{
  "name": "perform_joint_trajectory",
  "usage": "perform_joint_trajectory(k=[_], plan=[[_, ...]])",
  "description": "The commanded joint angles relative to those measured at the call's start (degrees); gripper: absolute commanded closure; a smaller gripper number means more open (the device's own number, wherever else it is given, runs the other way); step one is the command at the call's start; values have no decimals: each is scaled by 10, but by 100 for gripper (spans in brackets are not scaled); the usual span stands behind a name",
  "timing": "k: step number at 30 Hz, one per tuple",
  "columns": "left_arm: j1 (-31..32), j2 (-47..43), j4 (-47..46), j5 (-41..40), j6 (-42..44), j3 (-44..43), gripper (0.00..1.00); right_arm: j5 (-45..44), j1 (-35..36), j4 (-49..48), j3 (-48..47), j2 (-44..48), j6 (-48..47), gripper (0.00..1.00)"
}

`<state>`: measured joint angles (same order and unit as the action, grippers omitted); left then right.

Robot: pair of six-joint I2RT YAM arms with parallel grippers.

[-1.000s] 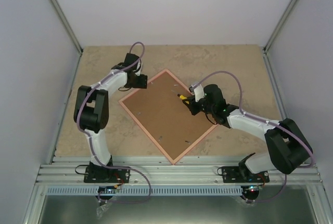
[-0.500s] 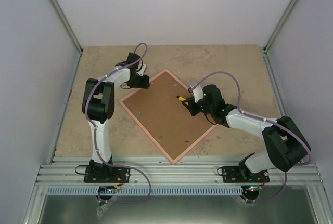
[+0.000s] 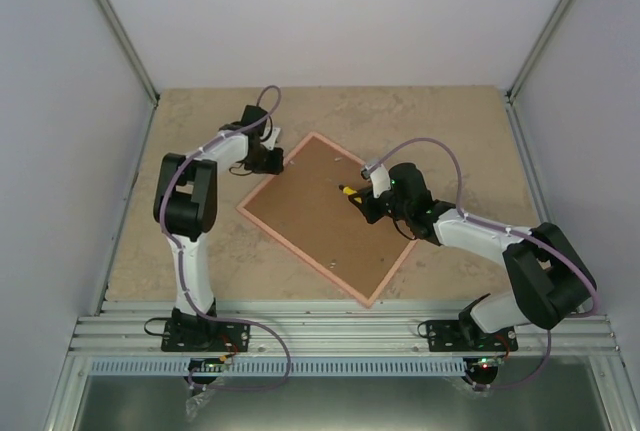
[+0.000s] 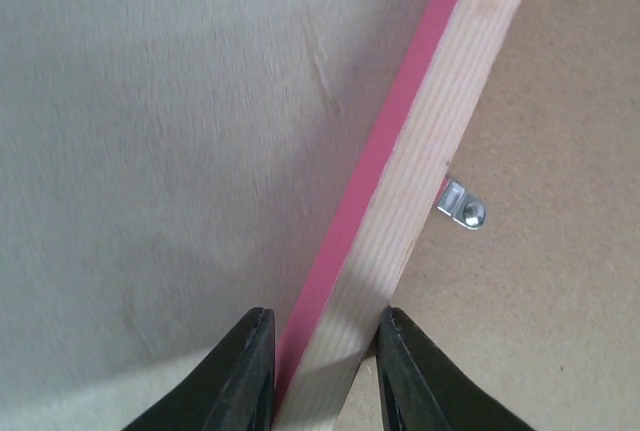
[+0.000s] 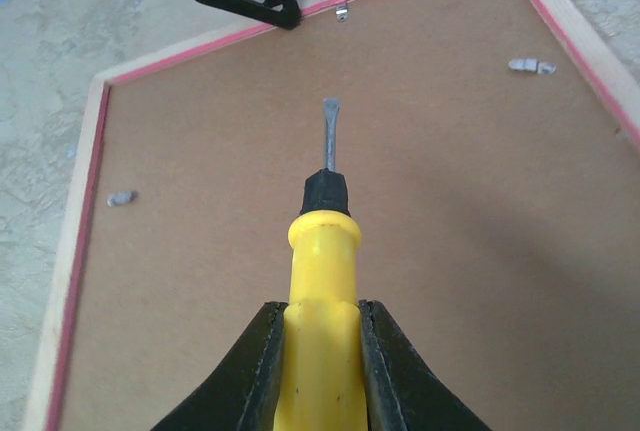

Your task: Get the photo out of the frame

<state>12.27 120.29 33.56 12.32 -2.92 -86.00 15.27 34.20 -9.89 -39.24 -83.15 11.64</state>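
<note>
Pinches the frame (image 4: 440, 121) by its pale wooden rail with the left gripper (image 4: 325, 326), jaws drawn in narrow, one black finger on the pink outer side, the other on the inner side beside the brown backing board (image 4: 540, 281). Shows a small metal tab (image 4: 462, 207) just ahead, fixed at the rail's inner edge. Holds a yellow-handled screwdriver (image 5: 322, 261) tight in the right gripper (image 5: 322, 316), flat blade pointing out over the middle of the board, contact with the surface not clear. Lies back-up and skewed on the beige table (image 3: 450, 121) between the two arms, left gripper at the far-left edge. Hides the photo beneath the board, none of it in view.
</note>
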Motion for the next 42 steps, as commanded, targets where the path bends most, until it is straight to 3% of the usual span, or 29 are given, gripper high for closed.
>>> perform_joint_trajectory(k=[1,18,31,42], plan=[[-1,-29,15,-4,-73,43,74,14,3,-9,-13,-3,-2,99],[21,-248,-142,31,-267,337,81,25,46,44,-70,-53,-13,100],[91,-324,-200,5,-340,432,84,18,96,111,-167,-135,-11,100],[96,-351,-193,-6,-330,447,83,4,112,138,-241,-220,-8,100]])
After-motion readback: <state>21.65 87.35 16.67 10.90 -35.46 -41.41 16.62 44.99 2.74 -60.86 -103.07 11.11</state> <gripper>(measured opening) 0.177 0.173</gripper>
